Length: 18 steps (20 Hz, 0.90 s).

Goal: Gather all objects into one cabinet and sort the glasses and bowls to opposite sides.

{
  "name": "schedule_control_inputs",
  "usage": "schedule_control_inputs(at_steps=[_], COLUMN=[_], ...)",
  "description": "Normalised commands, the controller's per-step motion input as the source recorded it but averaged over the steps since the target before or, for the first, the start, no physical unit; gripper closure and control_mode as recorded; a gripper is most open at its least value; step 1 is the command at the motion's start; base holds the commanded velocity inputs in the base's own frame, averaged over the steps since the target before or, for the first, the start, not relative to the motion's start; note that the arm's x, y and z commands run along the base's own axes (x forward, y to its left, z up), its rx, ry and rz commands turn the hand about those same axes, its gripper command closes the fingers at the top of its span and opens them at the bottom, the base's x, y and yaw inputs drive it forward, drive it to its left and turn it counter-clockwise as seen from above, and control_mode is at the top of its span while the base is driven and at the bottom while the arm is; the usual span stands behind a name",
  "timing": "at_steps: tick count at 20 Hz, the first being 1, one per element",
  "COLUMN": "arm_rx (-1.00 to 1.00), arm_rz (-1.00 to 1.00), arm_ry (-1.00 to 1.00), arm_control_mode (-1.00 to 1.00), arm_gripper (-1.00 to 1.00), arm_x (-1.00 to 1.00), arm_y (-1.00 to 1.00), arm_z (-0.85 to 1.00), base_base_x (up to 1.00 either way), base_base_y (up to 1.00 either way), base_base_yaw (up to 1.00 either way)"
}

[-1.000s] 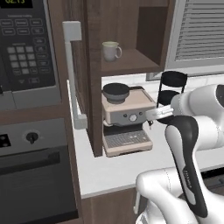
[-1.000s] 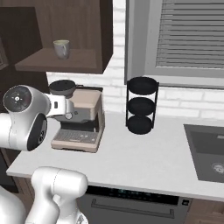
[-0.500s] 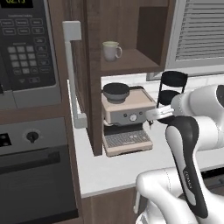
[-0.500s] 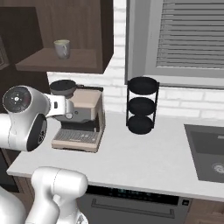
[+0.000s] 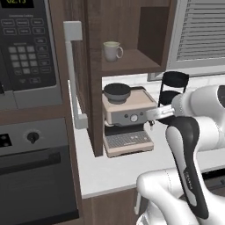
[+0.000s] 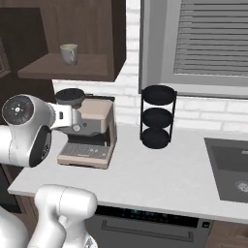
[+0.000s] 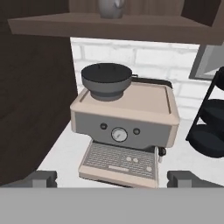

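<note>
Above the espresso machine (image 7: 124,131), cream-white mug (image 7: 111,8) shows cut off.

The arm (image 5: 189,167) has smooth, rounded white shells, glossy black panels on its joints, and one round grey joint cap.
</note>
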Motion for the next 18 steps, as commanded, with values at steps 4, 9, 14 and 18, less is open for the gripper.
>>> schedule_control_inputs(at_steps=[4, 9, 14, 18], arm_rx=[0.07, 0.04, -0.01, -0.04], arm_rz=[0.05, 0.11, 0.02, 0.0], arm_ry=[-0.17, -0.13, 0.07, 0.03], arm_control_mode=[-1.0, -1.0, -1.0, -1.0], arm_gripper=[-1.0, -1.0, -1.0, -1.0], arm_x=[0.0, 0.0, 0.0, 0.0], arm_y=[0.0, 0.08, 0.28, 0.21], arm_z=[0.79, 0.97, 0.76, 0.49], base_base_x=[0.0, 0.0, 0.0, 0.0], base_base_y=[0.0, 0.0, 0.0, 0.0], base_base_yaw=[0.0, 0.0, 0.0, 0.0])
